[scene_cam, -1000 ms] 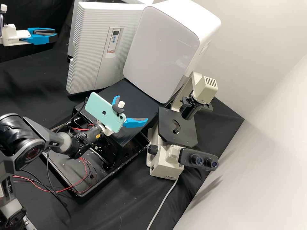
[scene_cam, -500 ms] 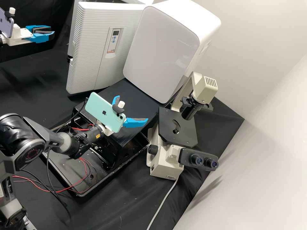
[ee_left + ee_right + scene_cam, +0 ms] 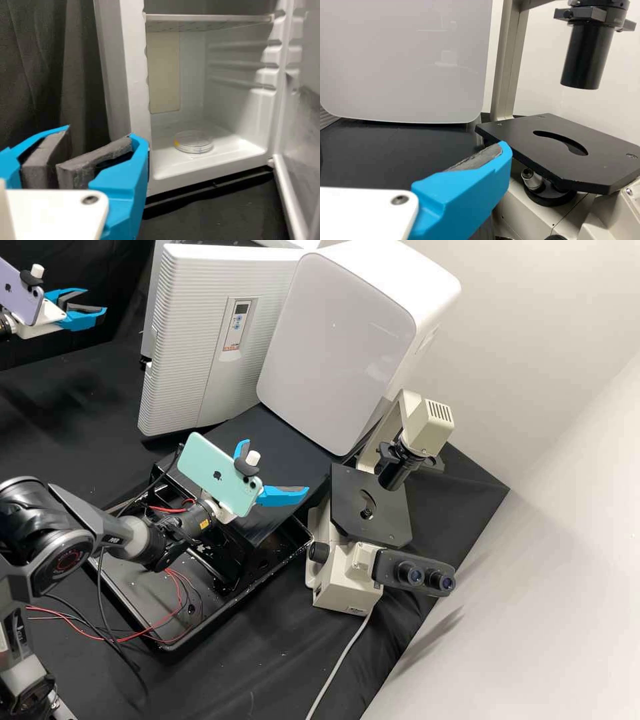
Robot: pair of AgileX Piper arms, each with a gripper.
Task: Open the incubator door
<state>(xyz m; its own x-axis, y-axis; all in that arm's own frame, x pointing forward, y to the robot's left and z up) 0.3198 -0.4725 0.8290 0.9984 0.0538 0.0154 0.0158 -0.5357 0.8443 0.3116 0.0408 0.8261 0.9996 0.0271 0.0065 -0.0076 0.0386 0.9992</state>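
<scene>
The incubator's ribbed white door (image 3: 190,340) with its small panel faces the high view. In the left wrist view the door (image 3: 306,125) is swung open, baring the white incubator chamber (image 3: 240,107). My left gripper (image 3: 96,300) is at the upper left, apart from the door, and open; in its own view the gripper (image 3: 99,135) has padded fingers spread before the chamber's side wall, holding nothing. My right gripper (image 3: 273,467) stands wide open and empty below the white cabinet; the right wrist view shows the gripper (image 3: 465,200) with one blue finger near the microscope stage.
A glass dish (image 3: 194,142) lies on the chamber floor under a shelf (image 3: 207,18). Right of the incubator stand a smooth white cabinet (image 3: 340,340) and a microscope (image 3: 370,507). A black tray (image 3: 160,633) with loose wires lies under the right arm.
In the high view my left gripper has turned and drawn slightly back, its fingers parting more, and its purple phone has come into view. My right arm has kept still.
</scene>
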